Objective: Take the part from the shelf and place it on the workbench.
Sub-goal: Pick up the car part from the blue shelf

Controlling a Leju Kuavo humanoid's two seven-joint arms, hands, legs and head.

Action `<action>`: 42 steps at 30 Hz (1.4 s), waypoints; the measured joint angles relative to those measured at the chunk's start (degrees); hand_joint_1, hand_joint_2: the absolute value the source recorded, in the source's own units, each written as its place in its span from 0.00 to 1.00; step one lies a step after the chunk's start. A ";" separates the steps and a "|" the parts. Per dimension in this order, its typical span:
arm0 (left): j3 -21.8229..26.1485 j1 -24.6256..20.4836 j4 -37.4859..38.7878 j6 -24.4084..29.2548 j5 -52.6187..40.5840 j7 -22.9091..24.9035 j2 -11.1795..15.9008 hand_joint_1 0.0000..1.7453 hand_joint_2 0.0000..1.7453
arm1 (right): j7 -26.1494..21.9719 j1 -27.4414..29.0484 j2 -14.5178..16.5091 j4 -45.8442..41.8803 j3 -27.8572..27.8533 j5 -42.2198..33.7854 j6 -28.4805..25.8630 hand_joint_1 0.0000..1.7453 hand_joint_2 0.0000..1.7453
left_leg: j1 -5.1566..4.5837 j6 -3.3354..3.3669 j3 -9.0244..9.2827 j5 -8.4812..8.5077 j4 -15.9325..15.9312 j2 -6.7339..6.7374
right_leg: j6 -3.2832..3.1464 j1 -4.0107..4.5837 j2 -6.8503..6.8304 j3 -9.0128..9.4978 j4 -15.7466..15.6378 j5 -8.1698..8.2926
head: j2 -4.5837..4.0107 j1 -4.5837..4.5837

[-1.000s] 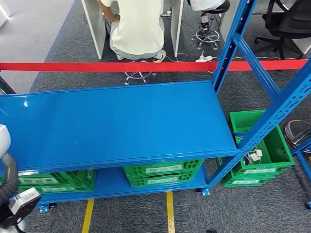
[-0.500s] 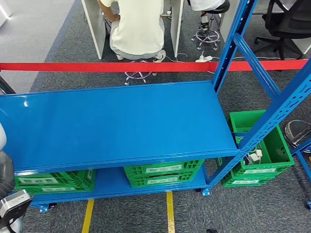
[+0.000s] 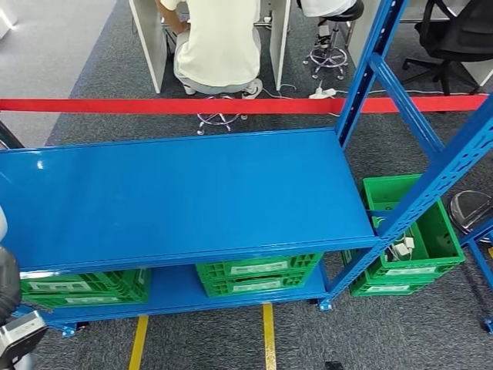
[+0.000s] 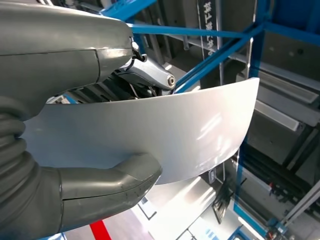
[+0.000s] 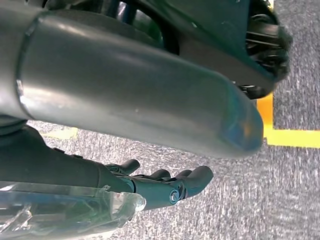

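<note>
The part [image 4: 181, 130] is a curved, pale silver sheet-metal panel. My left hand [image 4: 56, 60] holds it, the thick grey thumb [image 4: 105, 185] on one face and the darker fingers [image 4: 147, 72] on the other. In the head view my left wrist [image 3: 8, 308] shows at the lower left edge, in front of the blue shelf [image 3: 186, 193], whose top board is bare. My right hand [image 5: 151, 115] hangs over the grey carpet with its fingers [image 5: 177, 185] stretched out and nothing in them.
Green crates [image 3: 259, 274] sit on the shelf's lower board, and another crate [image 3: 407, 239] stands to the right behind a blue upright [image 3: 430, 185]. A red barrier tape [image 3: 233, 105] runs behind the shelf. A person [image 3: 218, 38] sits beyond it. Yellow lines [image 3: 269, 335] mark the floor.
In the head view my left arm has sunk lower and further out at the bottom left corner. The shelf and crates stay put.
</note>
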 joint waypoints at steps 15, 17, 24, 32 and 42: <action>-0.30 -0.63 0.67 0.01 1.33 -0.48 -0.82 1.00 1.00 | -2.03 -0.11 -0.39 -0.01 -4.05 -2.02 -1.36 0.00 0.00 | -0.62 -2.05 -2.72 -8.64 13.68 -0.20 | -4.42 1.18 0.51 -1.26 -9.09 8.65 | 0.00 -0.55; -0.30 -0.72 0.89 0.01 1.65 -0.79 -0.96 1.00 1.00 | -1.51 -0.12 -0.59 -0.01 -4.15 -2.03 -1.63 0.00 0.00 | -1.06 -1.30 2.72 -6.69 6.01 -0.20 | -4.07 1.35 0.54 -2.01 -9.06 9.36 | 0.00 -0.56; -0.11 -0.35 1.13 0.01 2.62 -1.11 -1.71 1.00 1.00 | 0.58 0.50 -0.95 -0.02 -4.48 -1.55 -1.96 0.00 0.00 | -1.23 0.76 4.33 -4.13 -0.04 0.01 | -1.84 1.37 0.31 -3.81 -7.18 8.20 | 0.00 -0.68; -0.01 -0.05 1.84 0.02 3.55 -1.14 -2.20 1.00 1.00 | -1.53 0.30 -1.95 -0.08 -4.46 -0.88 -2.31 0.00 0.00 | -1.66 0.90 -0.34 -0.20 0.12 0.18 | -2.13 1.50 0.08 2.31 -4.43 4.03 | 0.00 -0.55; 0.03 0.25 1.84 0.04 3.12 -1.16 -2.51 1.00 1.00 | 0.43 -0.11 -2.48 -0.17 -4.47 -0.49 -1.80 0.00 0.00 | -1.12 -2.05 -4.60 -8.76 11.06 0.14 | -4.89 1.60 -0.24 3.84 -13.20 7.55 | 0.00 -0.51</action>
